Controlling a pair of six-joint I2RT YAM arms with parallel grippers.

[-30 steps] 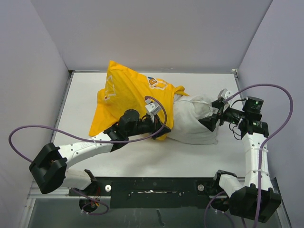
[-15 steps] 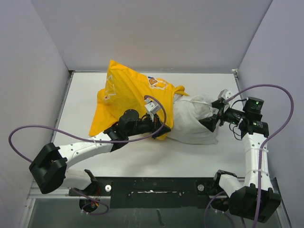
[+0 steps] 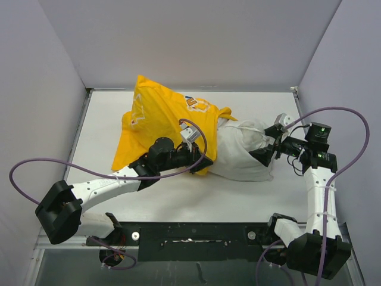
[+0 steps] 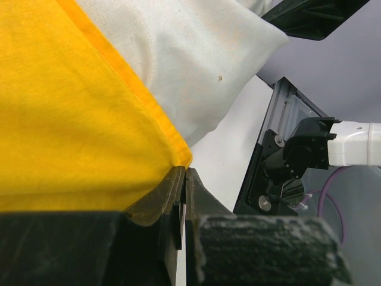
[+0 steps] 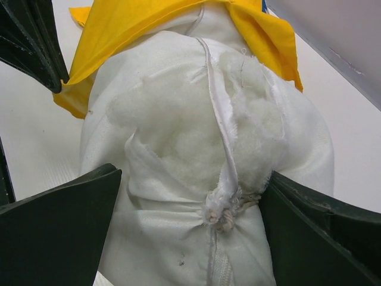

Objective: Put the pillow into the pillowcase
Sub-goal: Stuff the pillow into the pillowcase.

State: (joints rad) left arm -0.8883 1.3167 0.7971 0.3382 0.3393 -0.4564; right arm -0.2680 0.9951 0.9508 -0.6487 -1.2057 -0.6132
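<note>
The yellow pillowcase [image 3: 158, 122] lies bunched at the table's middle left, its open end facing right. The white pillow [image 3: 241, 152] sticks out of that opening, its left part under the yellow cloth. My left gripper [image 3: 201, 162] is shut on the near corner of the pillowcase hem. In the left wrist view the left gripper [image 4: 183, 171] pinches the yellow pillowcase [image 4: 65, 131] edge, with the pillow [image 4: 196, 65] beyond. My right gripper [image 3: 268, 150] is open around the pillow's right end. In the right wrist view the right gripper [image 5: 191, 179] has its fingers [image 5: 65, 226] on both sides of the pillow [image 5: 172, 119], round its knotted seam.
Grey walls close in the white table [image 3: 178, 199] on the left, back and right. A black rail [image 3: 196, 233] runs along the near edge between the arm bases. Purple cables [image 3: 36, 164] loop beside each arm. The right arm's base [image 4: 303, 156] shows in the left wrist view.
The right gripper has barely moved, and the pillow's end has stayed in place. The left gripper keeps its hold on the hem and has barely moved.
</note>
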